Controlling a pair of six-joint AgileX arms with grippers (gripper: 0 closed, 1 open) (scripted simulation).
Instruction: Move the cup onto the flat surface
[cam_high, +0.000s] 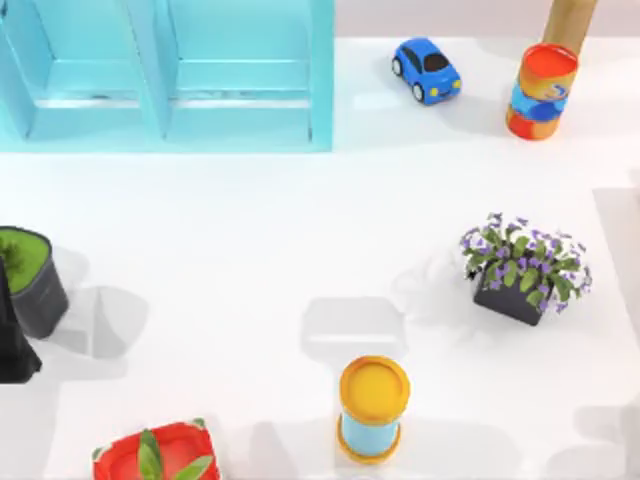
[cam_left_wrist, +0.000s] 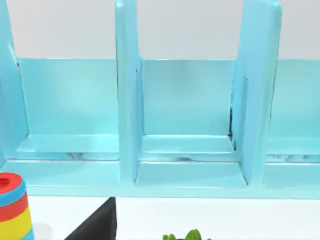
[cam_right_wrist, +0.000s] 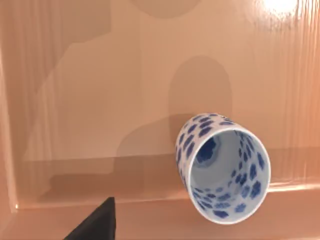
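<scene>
Table (cam_high: 250, 250) is carrying the largest items: we are noting the teal shelf unit (cam_high: 165, 75) at the far left and the flowering planter (cam_high: 525, 268) on the right. We are locating the cup (cam_right_wrist: 222, 167) in the right wrist view. It is standing upright on a tan wood-grain surface (cam_right_wrist: 90, 90), just beside a low ledge and apart from the dark edge of the right gripper (cam_right_wrist: 94, 223).

We are holding nothing in either gripper. The left gripper (cam_left_wrist: 95, 226) is idling in front of the shelf unit.

We are judging that the right arm is addressing the cup. We are recommending centring on the cup wall, keeping it vertical, and clearing the ledge before travelling sideways.
</scene>
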